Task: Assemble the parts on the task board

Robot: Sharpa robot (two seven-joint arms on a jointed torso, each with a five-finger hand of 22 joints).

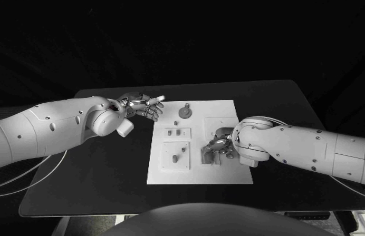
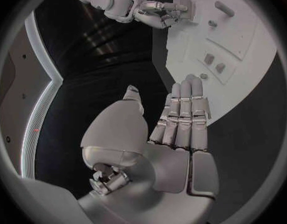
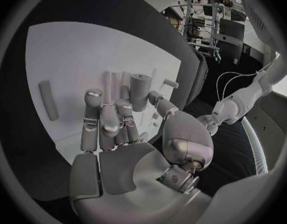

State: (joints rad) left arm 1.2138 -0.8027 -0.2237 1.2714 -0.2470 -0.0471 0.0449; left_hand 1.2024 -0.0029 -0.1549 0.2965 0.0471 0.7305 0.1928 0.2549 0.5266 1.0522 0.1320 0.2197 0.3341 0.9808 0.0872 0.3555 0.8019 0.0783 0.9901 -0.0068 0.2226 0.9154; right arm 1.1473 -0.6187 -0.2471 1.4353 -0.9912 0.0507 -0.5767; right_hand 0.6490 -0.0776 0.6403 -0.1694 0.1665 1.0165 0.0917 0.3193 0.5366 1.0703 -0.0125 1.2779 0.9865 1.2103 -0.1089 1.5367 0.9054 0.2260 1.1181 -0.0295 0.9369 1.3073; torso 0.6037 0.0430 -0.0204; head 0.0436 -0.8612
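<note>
1. Two white arms reach in over a black table, one from each side, toward the white task board lying flat in the middle.
2. The left hand hovers just off the board's far left corner, over bare tabletop. In the left wrist view its fingers lie straight and side by side, thumb apart, holding nothing.
3. The right hand sits over the board's right half, near its right edge. In the right wrist view its fingers curl around an upright cylindrical part, the fingertips touching it.
4. A round part with a short stem lies near the board's far edge, close to the left hand but apart from it.
5. Two small parts stand side by side in a recess at the board's middle left; another small part rests in the panel nearer the robot.
6. A bar-shaped part lies flat on the board, close beside the right hand.
7. Bare black table surrounds the board on every side, widest at the near left.
</note>
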